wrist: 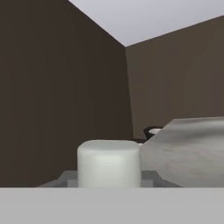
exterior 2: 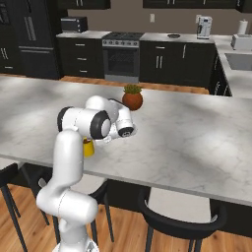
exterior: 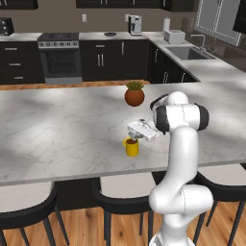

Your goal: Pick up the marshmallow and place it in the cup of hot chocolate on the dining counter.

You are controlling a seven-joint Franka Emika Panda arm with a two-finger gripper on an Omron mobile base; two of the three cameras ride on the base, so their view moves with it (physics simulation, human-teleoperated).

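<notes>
The marshmallow, a white soft block, sits low in the hand view, close up between my fingers. My gripper is shut on it, with the hand lying level and pointing left. It hovers just above the cup of hot chocolate, a small yellow mug with brown liquid. The mug stands near the front edge of the dining counter. In the right base view my arm covers only the left edge of the cup of hot chocolate.
A terracotta plant pot stands on the counter behind the mug. A dark bar stool shows beside the counter in the hand view. Dark bar stools line the near side. Black kitchen cabinets and a stove stand beyond.
</notes>
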